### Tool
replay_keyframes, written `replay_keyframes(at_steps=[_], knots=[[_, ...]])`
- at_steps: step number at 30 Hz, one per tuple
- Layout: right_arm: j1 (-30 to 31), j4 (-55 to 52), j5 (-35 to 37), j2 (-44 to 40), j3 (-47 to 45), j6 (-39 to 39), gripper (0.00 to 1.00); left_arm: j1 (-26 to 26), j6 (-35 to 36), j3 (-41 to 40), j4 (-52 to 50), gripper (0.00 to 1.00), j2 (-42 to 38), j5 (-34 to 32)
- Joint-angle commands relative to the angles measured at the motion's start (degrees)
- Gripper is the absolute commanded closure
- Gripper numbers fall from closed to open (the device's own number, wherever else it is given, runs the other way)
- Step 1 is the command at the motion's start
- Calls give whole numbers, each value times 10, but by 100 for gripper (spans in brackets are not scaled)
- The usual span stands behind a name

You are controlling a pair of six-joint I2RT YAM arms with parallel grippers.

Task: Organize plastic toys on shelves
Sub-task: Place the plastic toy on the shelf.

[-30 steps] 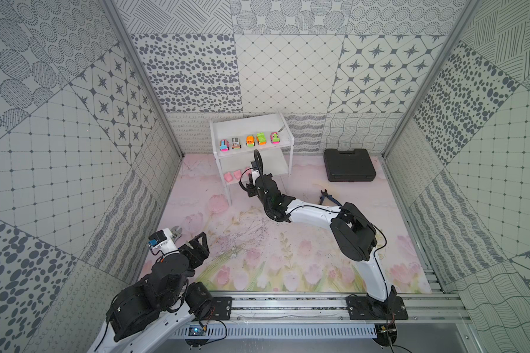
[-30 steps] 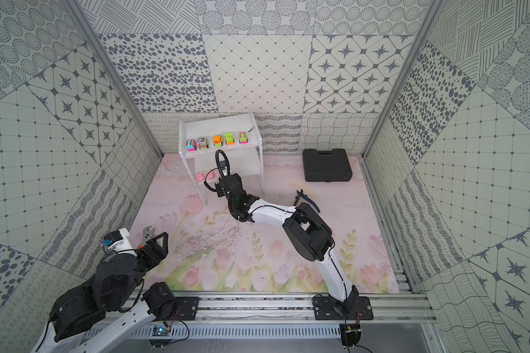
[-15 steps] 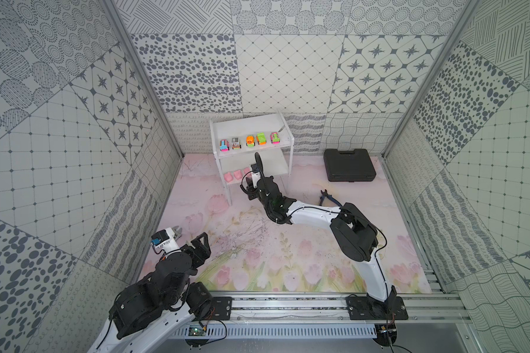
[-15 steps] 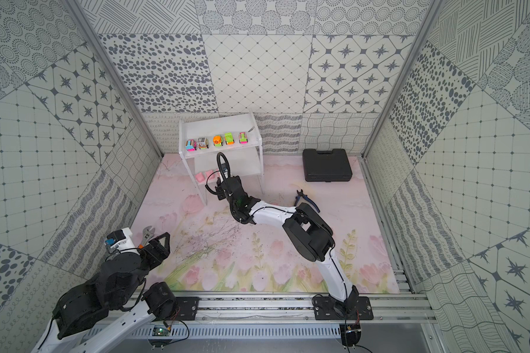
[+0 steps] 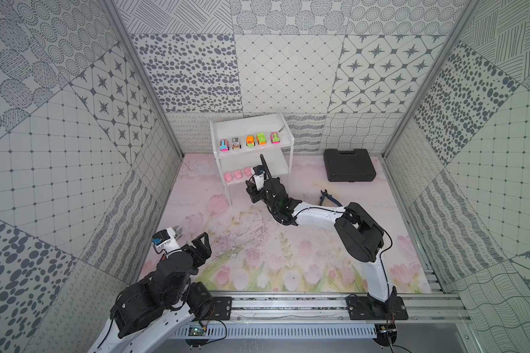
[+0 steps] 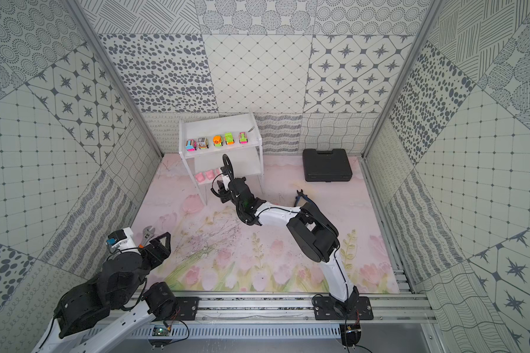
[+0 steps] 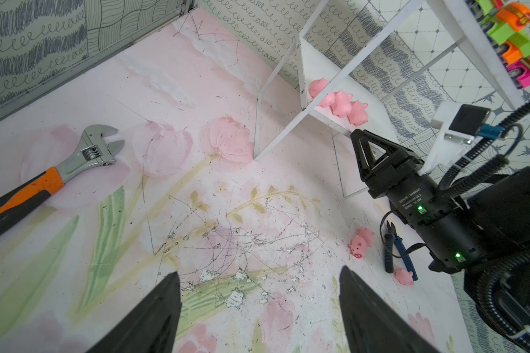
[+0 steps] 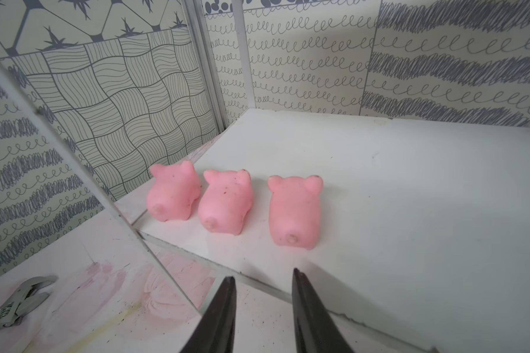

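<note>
1. Now the right pincer (image 8: pixel 262 275) hangs slightly parted and empty just before the rack (image 8: pixel 410 198), on whose lower board three pigs (image 8: pixel 294 211) stand in a row.
2. Left pincer (image 7: pixel 257 270) gapes wide, empty, over the table (image 7: pixel 196 183).
3. Five cars (image 5: pixel 250 141) line the top board; two more pigs (image 7: pixel 361 243) lie on the table near the pliers (image 7: pixel 401 253).
4. Pigs look light, soft and rounded: probably best pinched gently across the flanks, lest they squirt out.

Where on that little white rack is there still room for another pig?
On the lower board, the stretch between the three pink pigs and the end nearer the black case is bare. The top board is free behind the five toy cars and at its right end; its front edge is otherwise crowded.
</note>
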Motion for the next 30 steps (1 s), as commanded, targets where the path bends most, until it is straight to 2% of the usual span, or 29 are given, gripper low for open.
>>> replay_keyframes(at_steps=[1, 10, 18, 22, 26, 28, 30], knots=[[-4, 36, -32, -46, -32, -36, 64, 0, 12, -3, 17, 16, 2, -12], [-26, 88, -60, -83, -92, -99, 63, 0, 17, -6, 20, 15, 0, -15], [-32, 89, -91, -76, -78, -113, 62, 0, 21, -6, 20, 15, -3, -11], [-33, 88, -95, -96, -97, -109, 61, 0, 47, -13, 50, 13, -7, 14], [-33, 64, -101, -167, -162, -103, 57, 1, 77, -48, 127, 6, -19, 67], [-34, 37, -106, -224, -215, -99, 55, 1, 90, -72, 176, 1, -26, 99], [-37, -3, -107, -286, -272, -88, 52, 0, 90, -98, 220, 1, -27, 126]])
